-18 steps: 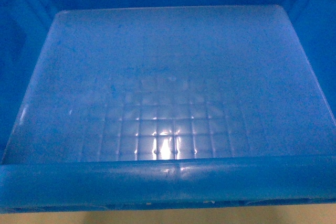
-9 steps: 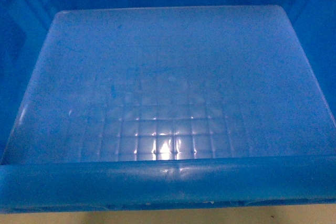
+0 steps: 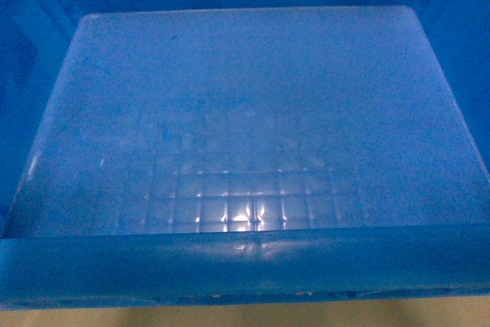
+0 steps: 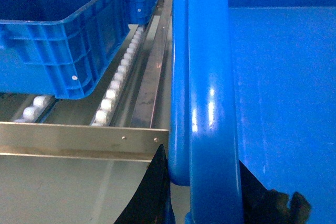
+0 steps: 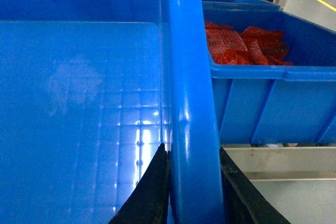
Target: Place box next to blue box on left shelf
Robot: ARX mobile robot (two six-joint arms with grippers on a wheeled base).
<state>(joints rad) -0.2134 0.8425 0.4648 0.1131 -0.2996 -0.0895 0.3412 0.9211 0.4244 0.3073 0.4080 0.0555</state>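
The box fills the head view, its square-grid floor empty and its thick near rim along the bottom. My left gripper is shut on the box's left rim, one black finger on each side. My right gripper is shut on the box's right rim in the same way. The left shelf, grey rails with white rollers, lies just left of the held box. The blue box sits on those rollers, a rail's width from the held box.
The shelf's metal front beam crosses below the blue box, with pale floor beneath. On the right stands another blue crate holding red packets, close to the held box's right rim, above a metal beam.
The box has shifted only slightly in the head view, its far edge a little higher. The glare on its grid floor has dimmed. Both grips are unchanged.
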